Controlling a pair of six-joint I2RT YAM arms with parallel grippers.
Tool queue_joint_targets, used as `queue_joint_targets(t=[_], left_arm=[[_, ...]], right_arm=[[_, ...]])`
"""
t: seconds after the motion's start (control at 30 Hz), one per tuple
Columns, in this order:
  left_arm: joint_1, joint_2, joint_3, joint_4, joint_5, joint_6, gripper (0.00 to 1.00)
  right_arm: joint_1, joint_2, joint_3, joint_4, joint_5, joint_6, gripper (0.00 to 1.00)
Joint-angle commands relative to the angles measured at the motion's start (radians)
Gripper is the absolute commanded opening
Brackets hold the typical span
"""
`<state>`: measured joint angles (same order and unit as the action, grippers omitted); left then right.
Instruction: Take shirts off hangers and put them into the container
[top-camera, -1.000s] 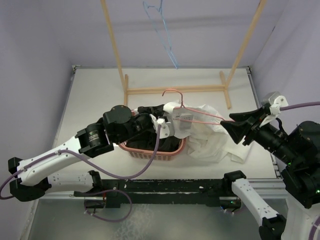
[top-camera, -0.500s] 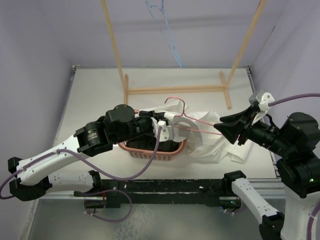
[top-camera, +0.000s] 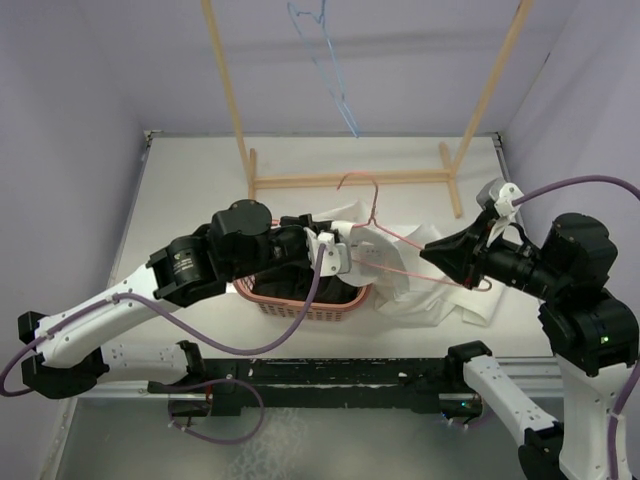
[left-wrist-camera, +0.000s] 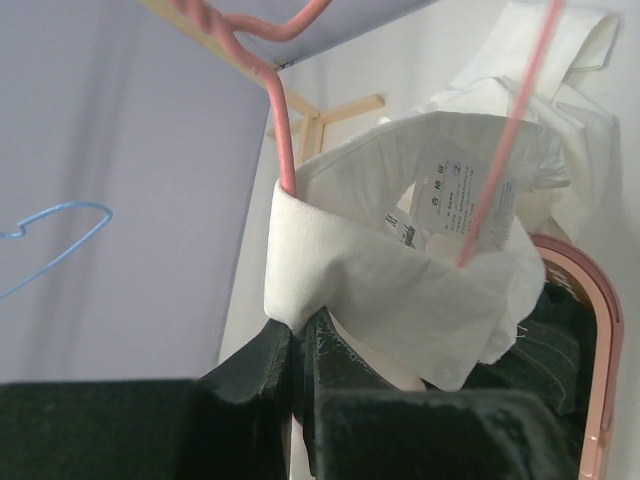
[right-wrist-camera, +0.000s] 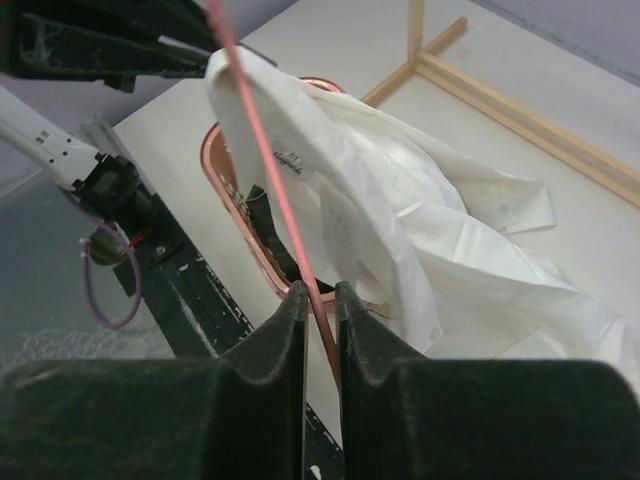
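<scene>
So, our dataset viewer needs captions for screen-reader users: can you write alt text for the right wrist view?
The right tool pinches the thin wire of the pink hanger, which runs up and away to the left. A white shirt hangs from it, draped across the rim of the salmon-pink basket and onto the white table.

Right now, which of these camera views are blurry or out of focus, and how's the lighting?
Left wrist view: the dark fingers at the bottom are out of focus, while the white shirt collar is sharp. Right wrist view: the thin pink wire hanger blurs close to the lens. Top external view: even, soft light, only faint shadows.
</scene>
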<state>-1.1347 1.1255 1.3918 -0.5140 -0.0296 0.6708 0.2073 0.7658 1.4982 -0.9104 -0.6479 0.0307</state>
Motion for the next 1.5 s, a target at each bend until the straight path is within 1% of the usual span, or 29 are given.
queue_joint_targets(t=[0.0,0.1,0.27,0.33,0.37,0.4,0.43,0.47,0.6,0.7,0.77,0.9,1.03,1.1,1.17,1.3,1.4,1.47], left_arm=[[0.001,0.007,0.065,0.046,0.014,-0.025,0.00],[0.001,0.030,0.064,0.071,-0.011,-0.029,0.00],[0.002,0.085,0.083,0.126,-0.061,-0.036,0.00],[0.003,0.101,0.074,0.171,-0.107,-0.041,0.36],[0.001,0.106,0.066,0.196,-0.132,-0.044,0.43],[0.001,0.108,0.059,0.213,-0.157,-0.050,0.47],[0.002,0.107,0.050,0.231,-0.182,-0.058,0.55],[0.002,0.106,0.038,0.253,-0.205,-0.063,0.59],[0.009,0.105,0.008,0.329,-0.275,-0.074,0.63],[0.019,0.133,0.040,0.354,-0.307,-0.094,0.64],[0.020,0.150,0.068,0.344,-0.332,-0.109,0.64],[0.019,0.128,0.038,0.319,-0.351,-0.155,0.63],[0.020,0.034,-0.052,0.301,-0.414,-0.242,0.61],[0.020,-0.024,-0.104,0.279,-0.423,-0.283,0.60],[0.020,-0.084,-0.158,0.264,-0.427,-0.317,0.59],[0.019,-0.180,-0.247,0.254,-0.457,-0.353,0.58],[0.020,-0.219,-0.292,0.254,-0.479,-0.366,0.57],[0.020,-0.234,-0.314,0.249,-0.482,-0.380,0.56]], right_arm=[[-0.003,0.003,0.003,0.030,-0.022,-0.010,0.07],[-0.003,-0.003,-0.001,0.033,-0.014,-0.007,0.01],[-0.003,-0.009,-0.009,0.034,-0.024,0.006,0.00],[-0.003,-0.011,-0.008,0.032,0.009,0.011,0.00],[-0.003,-0.013,-0.007,0.029,0.035,0.018,0.00],[-0.003,-0.016,-0.005,0.022,0.065,0.027,0.00],[-0.003,-0.020,0.000,0.014,0.097,0.040,0.00],[-0.003,-0.021,0.009,0.003,0.137,0.049,0.00],[-0.003,-0.024,0.054,-0.034,0.373,0.102,0.00],[-0.003,-0.031,0.068,-0.033,0.574,0.126,0.00],[-0.003,-0.035,0.075,-0.023,0.642,0.132,0.00],[-0.003,-0.026,0.090,-0.017,0.627,0.138,0.00],[-0.003,-0.023,0.098,-0.012,0.628,0.151,0.00],[-0.003,-0.016,0.114,-0.018,0.639,0.156,0.00],[-0.003,-0.002,0.145,-0.022,0.654,0.151,0.00],[-0.003,0.025,0.249,-0.056,0.627,0.154,0.00],[-0.003,0.040,0.316,-0.096,0.603,0.154,0.00],[-0.003,0.043,0.338,-0.113,0.619,0.152,0.00]])
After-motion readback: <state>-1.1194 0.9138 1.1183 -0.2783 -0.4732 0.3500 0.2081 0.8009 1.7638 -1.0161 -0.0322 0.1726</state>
